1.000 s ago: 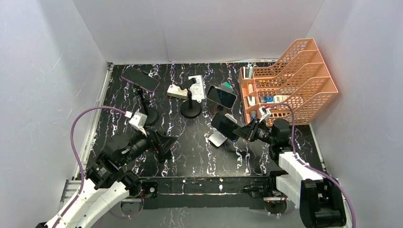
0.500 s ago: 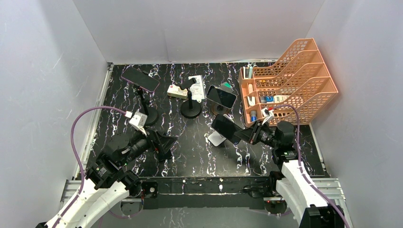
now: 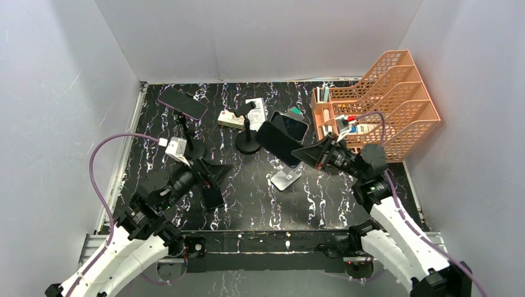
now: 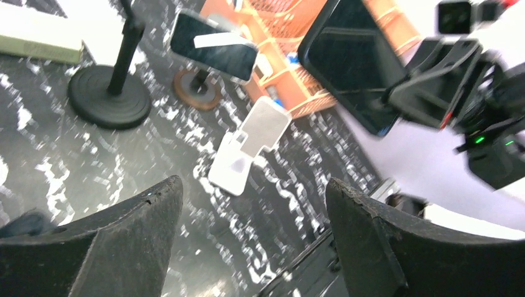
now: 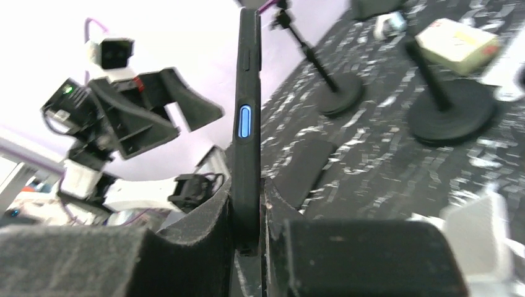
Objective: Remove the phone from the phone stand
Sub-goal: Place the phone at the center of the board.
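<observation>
My right gripper is shut on the lower end of a black phone and holds it in the air, above and behind the white folding phone stand. The stand sits bare on the black marbled table. In the right wrist view the phone stands edge-on, clamped between my fingers, with the stand at the lower right. My left gripper is open and empty at the near left. Its view shows the stand and the held phone.
A second phone sits on a black pole stand at the back left. A third sits on a stand mid-back. A black pole stand and a small box are behind. An orange file rack stands at the right. A dark phone lies flat near my left gripper.
My right gripper has lifted the black phone up and back-left, off the white stand, which now stands bare. My left arm has shifted slightly forward, still open.
</observation>
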Robot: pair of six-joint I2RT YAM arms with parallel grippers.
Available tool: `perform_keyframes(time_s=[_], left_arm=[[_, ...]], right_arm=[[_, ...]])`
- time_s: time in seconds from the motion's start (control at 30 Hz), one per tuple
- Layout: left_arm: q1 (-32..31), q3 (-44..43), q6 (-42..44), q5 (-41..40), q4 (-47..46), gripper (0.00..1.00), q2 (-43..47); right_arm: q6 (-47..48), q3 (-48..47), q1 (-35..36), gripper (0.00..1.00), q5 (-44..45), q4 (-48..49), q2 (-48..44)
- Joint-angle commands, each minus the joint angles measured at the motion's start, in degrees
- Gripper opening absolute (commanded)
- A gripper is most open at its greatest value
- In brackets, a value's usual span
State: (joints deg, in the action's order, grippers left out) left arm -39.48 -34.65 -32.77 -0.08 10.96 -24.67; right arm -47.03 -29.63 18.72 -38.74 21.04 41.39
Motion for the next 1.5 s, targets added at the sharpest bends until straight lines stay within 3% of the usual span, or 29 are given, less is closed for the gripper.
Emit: perform_keyframes(time_s=[0.0,0.17,0.33,0.7,1.0,1.2,1.33,1.4,1.43,1.47], left_arm=[[0.20,-1.73,-6.30,-1.54,-16.11,0.82,-1.73],[0.21,-0.95,-11.88,0.95,-29.05,0.81,-4.42],[0.24,-2.63,-14.16,2.36,-30.43,0.81,-7.68],[0.20,0.27,-21.11,4.84,-40.71,0.72,-9.24],[0.20,1.18,-23.65,5.79,-44.18,0.47,-10.22],[0.21,0.91,-24.08,6.88,-44.95,0.36,-11.22],[0.26,1.03,-23.72,7.43,-45.08,0.21,-10.75],[0.21,1.21,-23.21,7.60,-44.66,0.07,-10.28],[0.20,1.23,-22.84,7.58,-43.87,0.00,-9.84],[0.24,1.11,-22.48,7.32,-42.16,0.00,-9.34]], right_arm=[[-3.28,-3.58,12.98,0.01,13.11,15.51,2.55],[-6.00,-1.46,24.04,0.01,25.18,31.29,7.72],[-6.50,-1.61,31.01,0.01,31.03,41.96,13.35],[-10.60,-0.22,37.20,0.01,36.94,57.57,21.14],[-12.43,-0.83,39.49,0.01,37.43,61.59,24.51],[-13.67,-2.27,40.10,0.01,35.42,62.70,26.46],[-13.32,-1.98,40.34,0.01,34.96,61.63,26.34],[-12.71,-2.01,40.43,0.01,34.27,59.65,25.69],[-12.35,-2.28,40.43,0.09,33.97,56.84,24.93],[-11.89,-2.66,40.43,0.26,33.75,53.55,23.53]])
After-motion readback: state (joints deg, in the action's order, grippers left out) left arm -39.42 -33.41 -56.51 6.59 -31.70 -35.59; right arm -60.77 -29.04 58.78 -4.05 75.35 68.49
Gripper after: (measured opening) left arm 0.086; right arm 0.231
